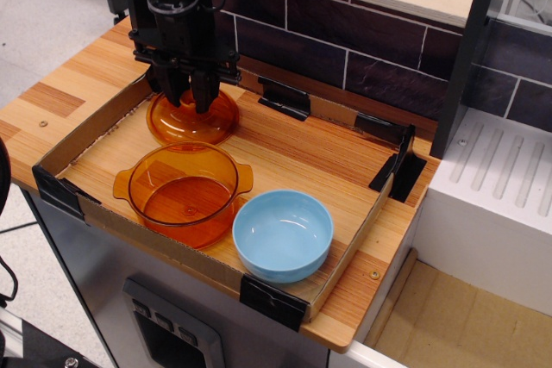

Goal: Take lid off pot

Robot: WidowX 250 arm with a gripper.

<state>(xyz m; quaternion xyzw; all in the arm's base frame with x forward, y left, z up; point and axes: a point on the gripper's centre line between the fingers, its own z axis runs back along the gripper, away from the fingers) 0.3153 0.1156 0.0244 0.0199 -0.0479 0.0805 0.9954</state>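
The orange glass lid (191, 125) sits low at the back left of the tray, just behind the pot, level and at or just above the floor. My gripper (188, 99) stands straight above it, with its black fingers (205, 90) closed around the lid's centre knob, which they hide. The orange glass pot (183, 191) stands uncovered at the tray's front left, its two small side handles showing.
A light-blue bowl (283, 234) sits to the right of the pot, near the front edge. A low cardboard tray wall (103, 114) with black corner brackets rings the wooden surface. A dark brick wall runs behind, and a white ridged unit (504, 174) stands to the right.
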